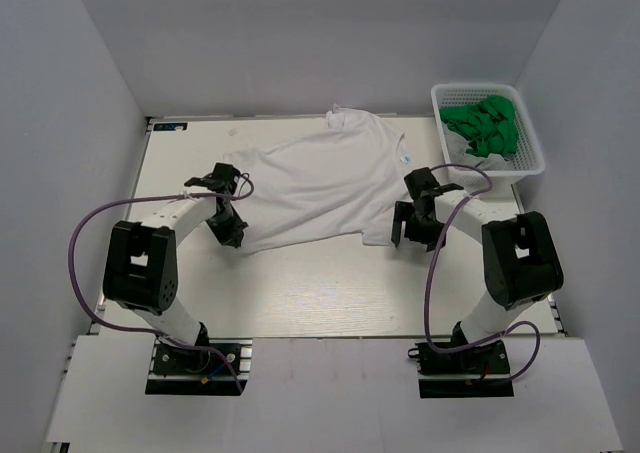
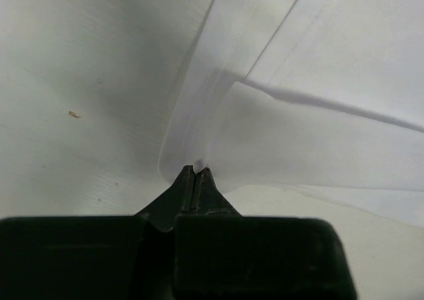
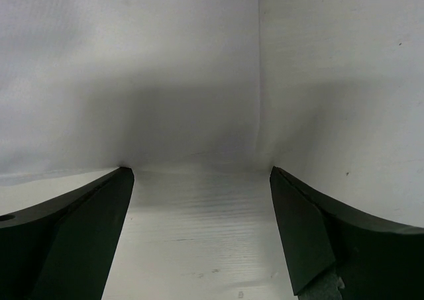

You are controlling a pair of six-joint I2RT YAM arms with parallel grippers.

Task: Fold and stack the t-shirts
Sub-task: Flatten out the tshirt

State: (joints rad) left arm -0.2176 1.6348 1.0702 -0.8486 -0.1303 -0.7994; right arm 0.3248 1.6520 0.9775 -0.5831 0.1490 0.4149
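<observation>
A white t-shirt (image 1: 320, 178) lies spread across the middle of the table. My left gripper (image 1: 237, 237) is at its near left corner, shut on a pinch of the white cloth (image 2: 199, 162) at its fingertips. From there the shirt (image 2: 311, 134) runs up and to the right. My right gripper (image 1: 408, 235) stands open at the shirt's near right corner. In the right wrist view that corner of the shirt (image 3: 132, 81) lies just beyond the right gripper (image 3: 202, 174). Only bare table shows between its fingers (image 3: 79, 240).
A white mesh basket (image 1: 530, 158) at the back right holds a bundle of green cloth (image 1: 485, 123). Grey walls close in the table (image 1: 330, 293) on three sides. The two arm bases are bolted at the near edge.
</observation>
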